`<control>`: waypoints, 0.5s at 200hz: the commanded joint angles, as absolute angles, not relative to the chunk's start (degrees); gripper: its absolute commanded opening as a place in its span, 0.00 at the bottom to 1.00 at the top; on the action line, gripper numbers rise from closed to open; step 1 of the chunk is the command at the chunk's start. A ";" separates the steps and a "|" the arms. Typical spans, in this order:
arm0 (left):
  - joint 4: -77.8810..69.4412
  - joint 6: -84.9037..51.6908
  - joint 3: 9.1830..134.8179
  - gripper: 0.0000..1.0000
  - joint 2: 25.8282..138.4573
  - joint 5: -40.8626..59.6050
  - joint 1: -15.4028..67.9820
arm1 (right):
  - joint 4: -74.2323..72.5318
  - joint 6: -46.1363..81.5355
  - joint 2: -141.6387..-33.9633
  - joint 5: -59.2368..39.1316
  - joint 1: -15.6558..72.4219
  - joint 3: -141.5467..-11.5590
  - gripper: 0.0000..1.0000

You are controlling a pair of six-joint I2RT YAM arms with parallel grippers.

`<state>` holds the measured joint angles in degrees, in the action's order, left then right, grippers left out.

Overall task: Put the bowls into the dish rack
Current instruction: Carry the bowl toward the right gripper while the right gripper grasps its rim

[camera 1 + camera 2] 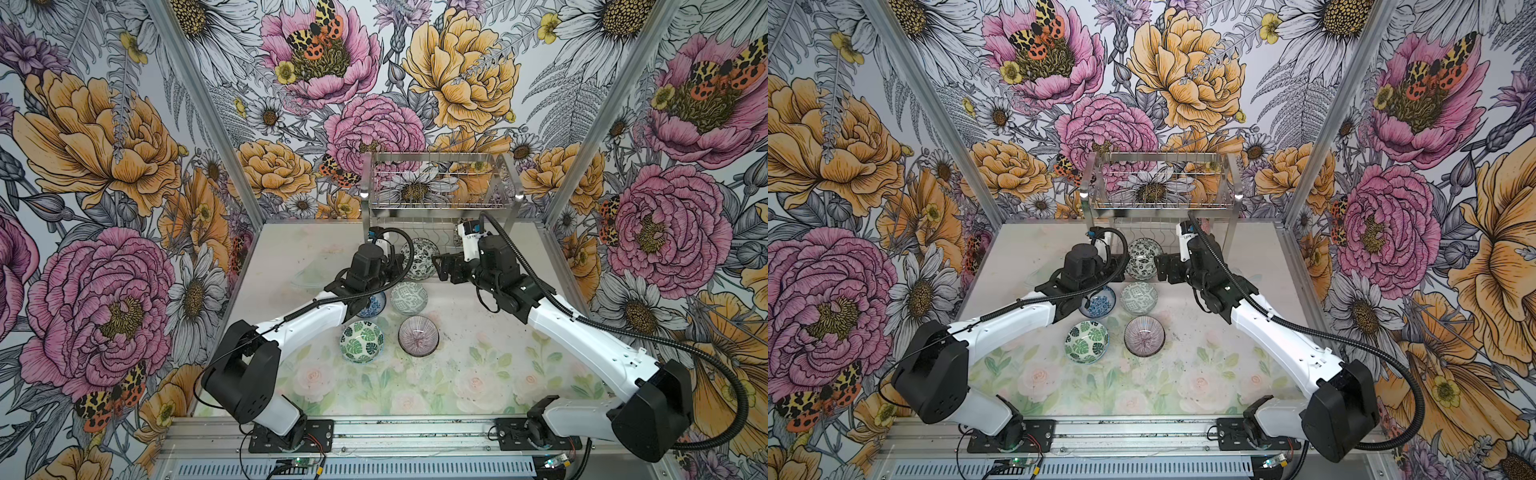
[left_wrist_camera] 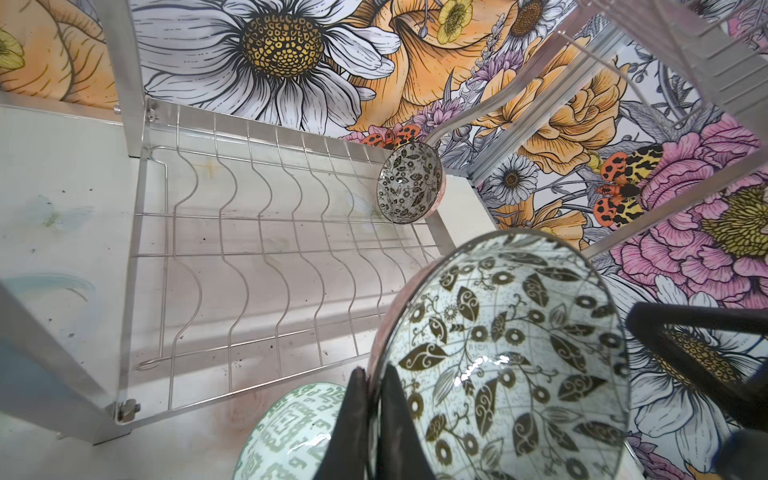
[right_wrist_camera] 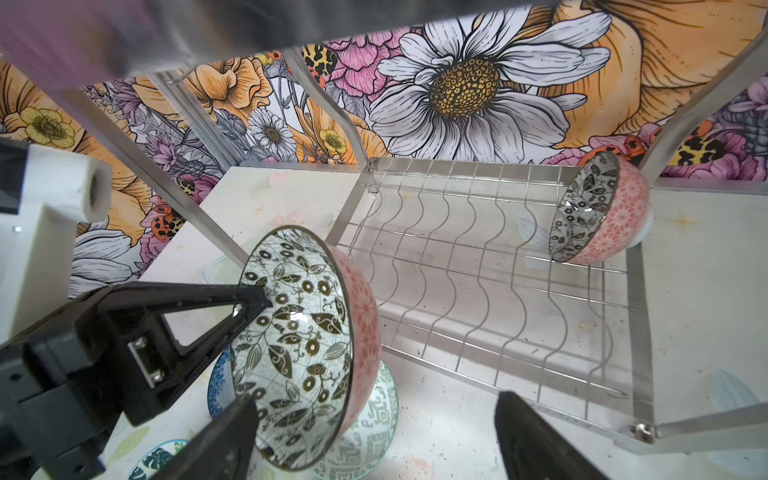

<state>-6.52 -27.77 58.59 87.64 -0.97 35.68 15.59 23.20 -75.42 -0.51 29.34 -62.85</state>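
Left wrist view shows the left gripper [image 2: 372,399] clenched on the rim of a floral bowl [image 2: 498,361], one finger inside and one outside the wall. The bowl is black-and-white inside and pink outside, and it is held on edge, clear of the bench [image 1: 478,365], just in front of the lower tier [image 2: 257,249] of the dish rack [image 1: 436,206]. The rack stands at the far edge of the bench, right of the middle. A second floral bowl [image 3: 598,212] of the same pattern stands on edge between the wavy dividers at the right end of that tier. The right gripper [image 1: 439,268] is released, with its jaws spread wide. It is just beside the held bowl on the bowl's right and grips nothing. In both top views four more bowls sit upright near the middle of the bench in two rows. The blue bowl [image 1: 1098,301] and the grey-green bowl [image 1: 1139,297] are nearer the rack. The green leaf bowl [image 1: 1086,341] and the pink striped bowl [image 1: 1144,335] are nearer the front edge. The left arm partly covers the blue bowl. The held bowl hangs above the grey-green one.
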 commanded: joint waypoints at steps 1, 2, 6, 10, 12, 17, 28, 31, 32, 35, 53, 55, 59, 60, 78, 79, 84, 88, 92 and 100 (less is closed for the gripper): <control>-11.78 -28.86 60.11 0.00 87.71 -2.53 36.58 | 13.13 28.08 -77.49 0.91 29.68 -64.90 0.80; -11.78 -28.84 60.16 0.00 87.71 -2.54 36.61 | 13.11 28.19 -77.59 0.94 29.69 -64.93 0.79; -11.78 -28.75 60.25 0.00 87.69 -2.74 36.71 | 13.09 28.64 -78.01 1.01 29.73 -65.08 0.77; -11.78 -28.65 60.29 0.00 87.68 -2.92 36.85 | 13.02 29.09 -78.32 1.13 29.76 -65.19 0.74; -11.78 -28.67 60.34 0.00 87.64 -2.93 36.83 | 13.01 29.27 -78.53 1.21 29.79 -65.27 0.73; -11.78 -28.49 60.38 0.00 87.71 -2.96 36.97 | 12.85 29.71 -78.89 1.31 29.86 -65.37 0.71; -11.71 -28.39 60.64 0.00 87.80 -2.82 37.09 | 12.65 30.29 -79.65 1.02 29.96 -65.54 0.66; -11.72 -28.39 60.64 0.00 87.87 -2.91 37.18 | 12.51 30.39 -79.82 0.97 29.97 -65.56 0.65; -11.71 -28.39 60.64 0.00 87.88 -2.91 37.22 | 12.45 30.40 -79.86 0.93 29.97 -65.61 0.65; -11.70 -28.39 60.67 0.00 87.89 -2.90 37.21 | 12.42 30.55 -80.05 0.84 30.07 -65.69 0.63; -11.70 -28.30 60.79 0.00 88.07 -2.96 37.30 | 12.25 31.16 -80.85 0.44 30.32 -66.00 0.54; -11.76 -28.30 60.75 0.00 88.11 -3.05 37.28 | 12.22 31.19 -80.88 0.42 30.41 -66.00 0.53; -11.76 -28.28 60.82 0.00 88.15 -3.10 37.22 | 12.22 31.30 -81.09 0.36 30.48 -66.07 0.50; -11.77 -28.29 60.82 0.00 88.15 -3.09 37.24 | 12.22 31.29 -81.11 0.36 30.53 -66.12 0.50; -11.69 -28.15 61.00 0.00 88.24 -3.16 37.29 | 12.21 31.61 -81.70 0.09 30.68 -66.27 0.41; -11.69 -28.14 61.00 0.00 88.24 -3.16 37.28 | 12.21 31.62 -81.76 0.09 30.72 -66.27 0.40; -11.69 -28.04 61.01 0.00 88.24 -3.19 37.35 | 12.22 31.68 -81.87 0.04 30.86 -66.34 0.36; -11.69 -28.03 61.12 0.00 88.30 -3.25 37.38 | 12.13 31.77 -81.96 0.09 30.85 -66.35 0.34; -11.69 -28.04 61.18 0.00 88.33 -3.23 37.35 | 12.13 31.82 -82.06 0.09 30.94 -66.44 0.32; -11.60 -27.95 61.34 0.00 88.41 -3.21 37.33 | 12.13 31.82 -82.26 0.08 31.01 -66.53 0.28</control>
